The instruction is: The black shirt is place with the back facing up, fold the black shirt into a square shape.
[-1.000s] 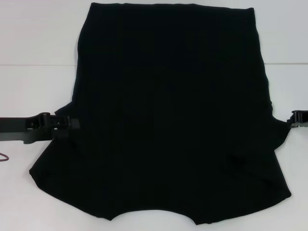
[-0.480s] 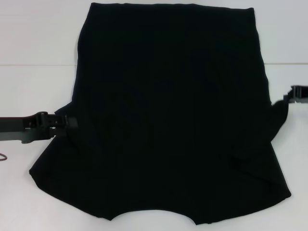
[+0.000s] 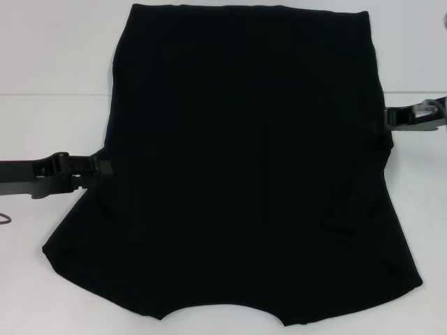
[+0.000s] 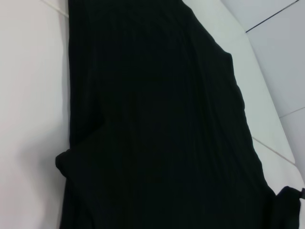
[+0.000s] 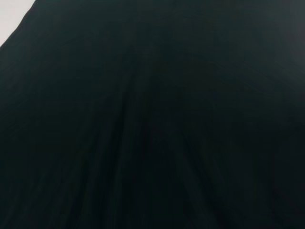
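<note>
Black shirt (image 3: 244, 167): spread flat on white table (image 3: 49, 56).
Left gripper (image 3: 105, 167): at shirt's left edge, grip unclear.
Right gripper (image 3: 385, 120): at right edge, grip unclear.

black shirt (image 3: 244, 167) collar in view, lettering hidden

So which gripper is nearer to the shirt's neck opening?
Left. The left gripper is at the black shirt's left edge, closer to the neck opening; the right gripper is at the right edge, farther up.

Right gripper (image 3: 388, 120) higher, sleeve in.
</note>
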Robot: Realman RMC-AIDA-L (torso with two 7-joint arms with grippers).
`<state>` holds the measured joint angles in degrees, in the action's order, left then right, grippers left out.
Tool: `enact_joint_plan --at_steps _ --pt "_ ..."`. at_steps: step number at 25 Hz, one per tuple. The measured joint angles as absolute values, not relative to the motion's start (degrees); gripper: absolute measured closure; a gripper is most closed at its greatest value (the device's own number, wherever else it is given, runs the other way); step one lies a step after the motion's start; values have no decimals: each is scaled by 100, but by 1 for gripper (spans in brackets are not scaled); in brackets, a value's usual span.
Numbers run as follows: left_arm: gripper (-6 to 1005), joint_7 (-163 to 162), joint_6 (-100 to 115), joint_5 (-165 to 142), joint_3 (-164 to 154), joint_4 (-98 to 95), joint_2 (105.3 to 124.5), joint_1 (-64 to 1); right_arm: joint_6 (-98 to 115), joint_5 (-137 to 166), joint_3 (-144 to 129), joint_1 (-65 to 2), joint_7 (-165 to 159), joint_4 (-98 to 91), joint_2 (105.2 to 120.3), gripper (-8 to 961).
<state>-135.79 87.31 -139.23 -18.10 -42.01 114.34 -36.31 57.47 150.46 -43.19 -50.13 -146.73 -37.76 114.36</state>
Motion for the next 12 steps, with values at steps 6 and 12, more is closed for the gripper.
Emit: enact_joint_plan --at_steps 6,12 --pt "465 -13579 8713 -13906 -1810 -4201 11434 -3631 5346 15028 -4659 -5130 -14663 -3378 11521 871" --pt "465 -13579 8663 -13904 -1810 -4201 11434 -3632 5066 14911 -4688 -5139 -14661 -3303 11579 855"
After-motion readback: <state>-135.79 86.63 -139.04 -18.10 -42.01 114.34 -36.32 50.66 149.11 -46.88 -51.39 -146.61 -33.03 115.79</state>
